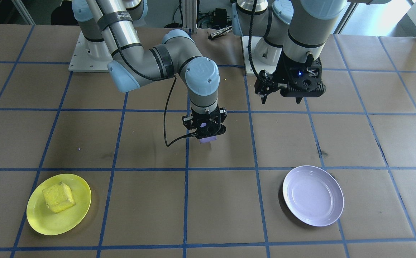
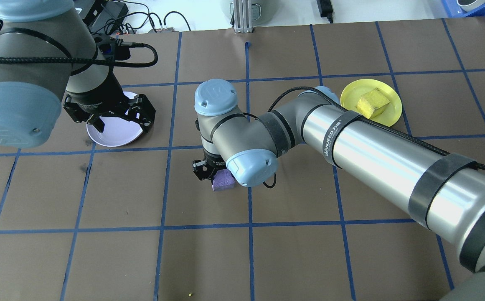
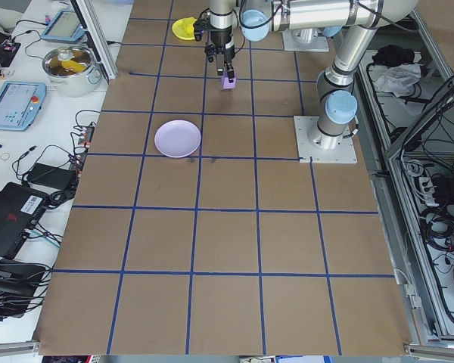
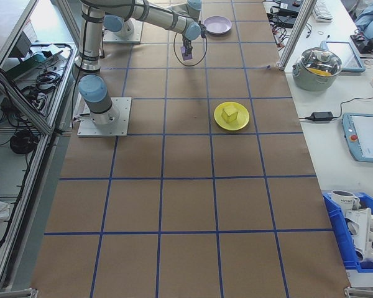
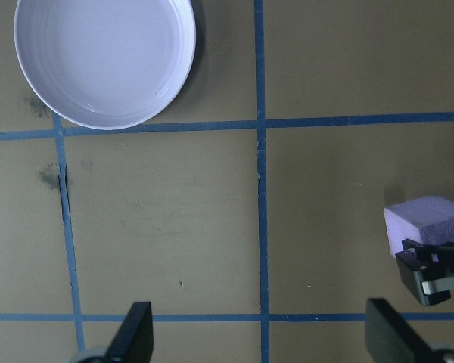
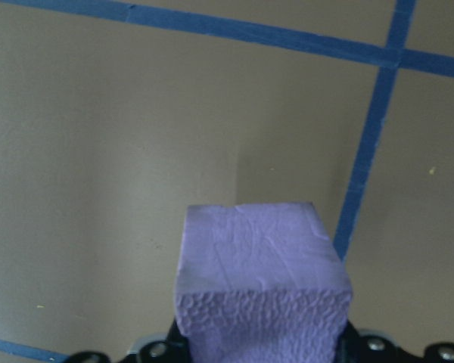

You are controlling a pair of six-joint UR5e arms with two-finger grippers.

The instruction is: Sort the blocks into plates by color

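**Half sorted: yellow cube plated, lavender cube in the right end effector's hold**

Front-facing view: the small matte yellow cube lies inside the round bright yellow plastic plate, so that colour looks done. The right end effector is closed on the small rough lavender-purple cube, which pokes out beneath it over bare bench. The glossy pale lavender plate holds nothing; it lies well off to one side of that end effector and farther from the robot's base. The left end effector hangs empty with its jaws spread wide.

Overhead view: the lavender cube shows just below the right wrist, partly hidden by the arm. The left end effector hovers well to one side of the lavender plate, only hiding part of it from view. The yellow plate, with its cube, lies well apart on the far side of the right arm.

Left and right side views: the lavender cube hangs under the right end effector, seemingly lifted off the bench, between the two plates.

Left wrist view: the lavender plate lies ahead of the two spread fingertips; the held cube appears off to the side.

Right wrist view: the lavender cube fills the space between the jaws, with only bench beneath.

Judged from this, carrying the cube to the lavender plate and releasing it is what remains.
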